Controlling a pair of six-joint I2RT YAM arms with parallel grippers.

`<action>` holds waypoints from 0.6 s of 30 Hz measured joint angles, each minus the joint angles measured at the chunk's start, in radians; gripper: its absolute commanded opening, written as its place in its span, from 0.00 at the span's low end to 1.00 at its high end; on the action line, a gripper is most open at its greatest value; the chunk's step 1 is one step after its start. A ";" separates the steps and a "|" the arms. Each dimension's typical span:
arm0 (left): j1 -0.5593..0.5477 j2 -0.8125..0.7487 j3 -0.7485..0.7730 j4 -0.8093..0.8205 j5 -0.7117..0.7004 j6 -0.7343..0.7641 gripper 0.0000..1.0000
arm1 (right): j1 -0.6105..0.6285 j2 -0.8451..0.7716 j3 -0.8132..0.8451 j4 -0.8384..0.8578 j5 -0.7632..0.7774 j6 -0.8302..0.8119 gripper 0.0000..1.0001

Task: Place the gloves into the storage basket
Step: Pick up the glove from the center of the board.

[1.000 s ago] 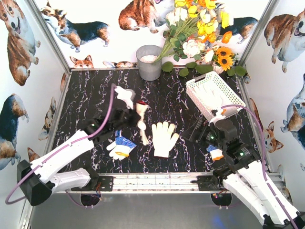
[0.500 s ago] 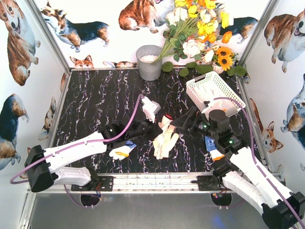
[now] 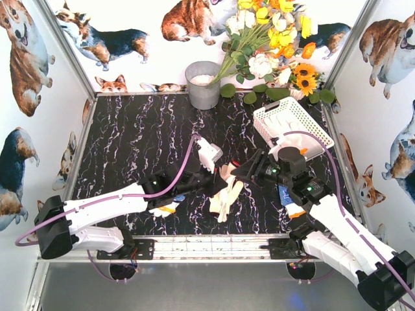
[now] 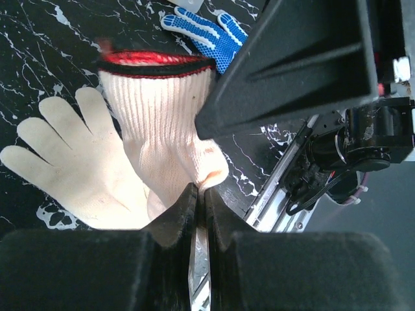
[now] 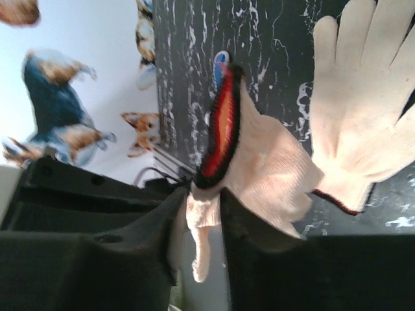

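Fingers of the left gripper (image 4: 200,193) and right gripper (image 5: 200,202) are both pinching one red-cuffed glove (image 4: 165,142) hanging between them, while a stored glove (image 3: 285,128) is already lying in the basket (image 3: 314,118) beyond the right fingers and a white glove (image 3: 219,202) and two blue-dotted gloves (image 3: 163,208) are waiting below.

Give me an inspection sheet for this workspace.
Surface: black marbled table, nothing seen amiss.
Job's things: red-cuffed knit glove held by both claws; white glove flat on the table below; blue-dotted glove by the left arm, another by the right; storage basket far right, a pale glove inside.
Clutter: grey bucket and flower bunch at the back.
Grippers: left claw, right claw both shut on that glove.
Cables: purple cable on each arm, no snag seen.
Surroundings: corgi-print walls.
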 measured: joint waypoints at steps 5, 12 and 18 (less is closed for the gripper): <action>0.000 0.011 0.000 0.003 0.002 0.001 0.17 | 0.019 -0.005 0.004 -0.007 -0.004 -0.024 0.00; 0.001 -0.036 -0.002 -0.030 -0.051 0.000 0.95 | 0.020 -0.021 0.052 -0.062 -0.005 -0.122 0.00; 0.067 -0.144 0.016 -0.121 -0.065 0.017 1.00 | 0.019 -0.028 0.119 -0.142 -0.031 -0.276 0.00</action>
